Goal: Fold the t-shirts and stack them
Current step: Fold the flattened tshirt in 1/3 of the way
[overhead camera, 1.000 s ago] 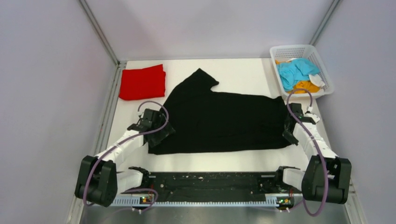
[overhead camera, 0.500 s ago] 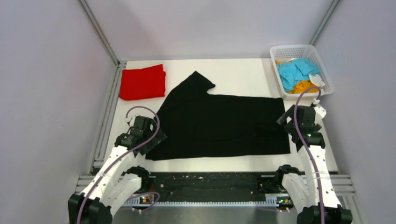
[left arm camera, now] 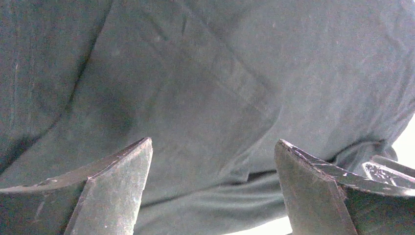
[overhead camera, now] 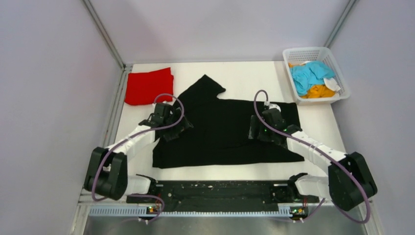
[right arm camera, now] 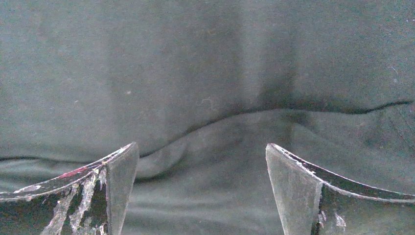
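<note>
The large black t-shirt [overhead camera: 220, 132] lies spread across the middle of the table, one sleeve pointing to the far side. My left gripper [overhead camera: 180, 128] hovers open over its left part. In the left wrist view the left gripper [left arm camera: 213, 142] has only black cloth [left arm camera: 205, 88] and a hem fold under it. My right gripper [overhead camera: 253, 129] hangs open over the shirt's right half. The right wrist view shows the right gripper [right arm camera: 200, 145] above a raised crease [right arm camera: 205, 127] in the cloth. A folded red t-shirt [overhead camera: 149, 86] lies at the far left. Light blue [overhead camera: 309, 74] and orange [overhead camera: 320, 90] t-shirts are bunched in the basket.
The white mesh basket [overhead camera: 313, 50] stands at the far right corner of the white table [overhead camera: 254, 73]. Grey walls and metal frame rails close in the table on the left, right and back. A black rail [overhead camera: 220, 188] runs along the near edge between the arm bases.
The right gripper opened and let go of the black shirt's right edge. The right arm then swung inward from the shirt's side to over its body. The shirt shifted slightly left.
</note>
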